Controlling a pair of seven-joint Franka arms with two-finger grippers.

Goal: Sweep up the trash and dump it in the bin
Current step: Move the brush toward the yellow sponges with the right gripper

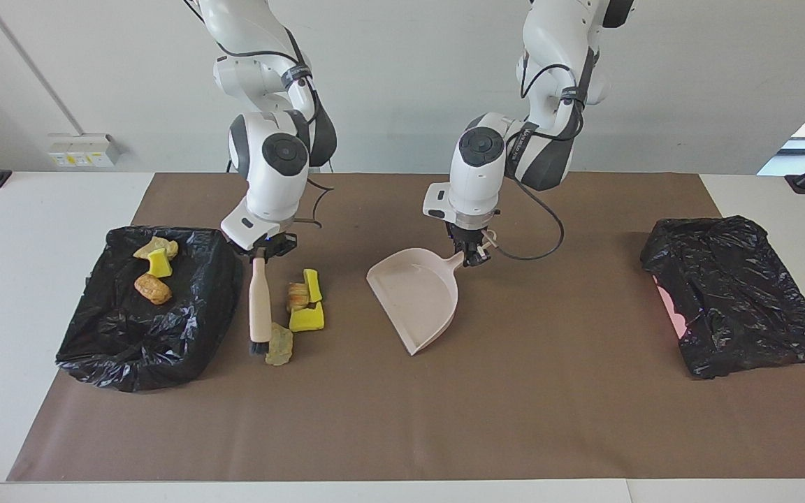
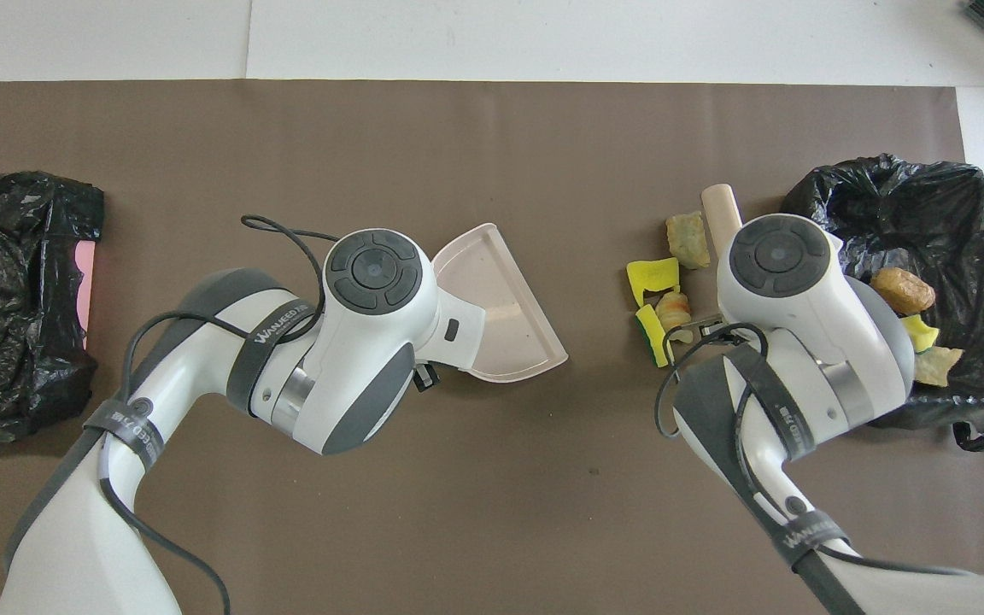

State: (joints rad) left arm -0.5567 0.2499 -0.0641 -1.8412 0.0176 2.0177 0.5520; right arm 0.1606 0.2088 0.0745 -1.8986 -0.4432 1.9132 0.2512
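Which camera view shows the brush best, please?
The facing view: the whole brush shows there, from the right claw down to the bristles beside a tan scrap. The overhead view shows only the brush's far end; the right arm covers the rest.

Pale pink dustpan [image 1: 418, 299], yellow and tan trash [image 1: 305, 307], black bin [image 1: 144, 328], brown mat [image 1: 556, 391]

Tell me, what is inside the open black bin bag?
Inside the open black bin bag lie three scraps: a brown chunk, a yellow piece and a tan chunk. The overhead view partly hides them.
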